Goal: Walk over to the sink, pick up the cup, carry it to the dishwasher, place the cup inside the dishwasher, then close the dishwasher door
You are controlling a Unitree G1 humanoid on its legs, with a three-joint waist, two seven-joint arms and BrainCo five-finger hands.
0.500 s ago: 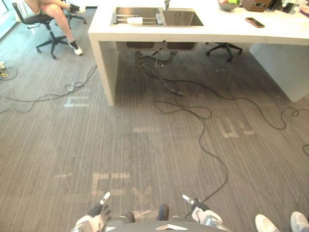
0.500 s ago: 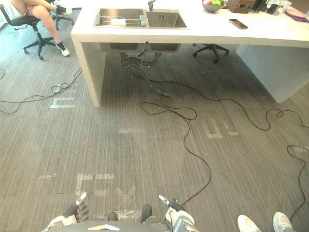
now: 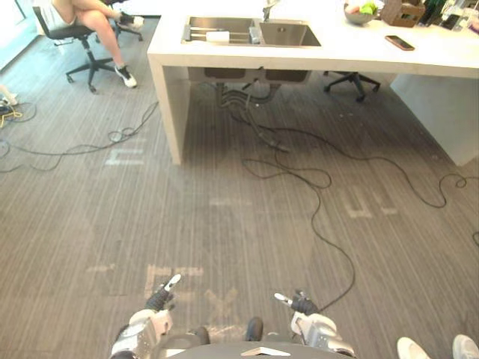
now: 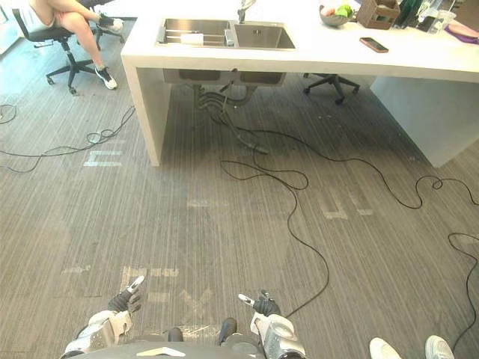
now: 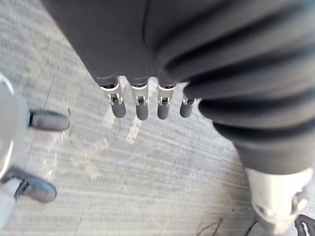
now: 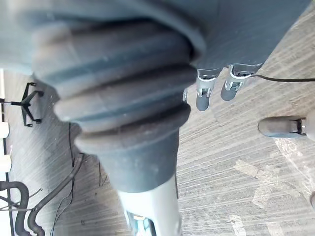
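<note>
Both hands hang low over the grey floor (image 3: pixel 224 224), well apart from the tabletop (image 3: pixel 359 48). Left hand (image 3: pixel 150 318) has straight fingers and holds nothing; right hand (image 3: pixel 310 321) likewise slack and empty. White cup (image 3: pixel 218 36) lies in the sink (image 3: pixel 288 34), left basin.

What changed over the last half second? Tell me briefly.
The whole view shifted, so the camera moved, not the things. The left hand and right hand now show slightly higher in view, open and empty. Nothing was grasped or released. The white counter, steel sink and dark phone stayed put.
</note>
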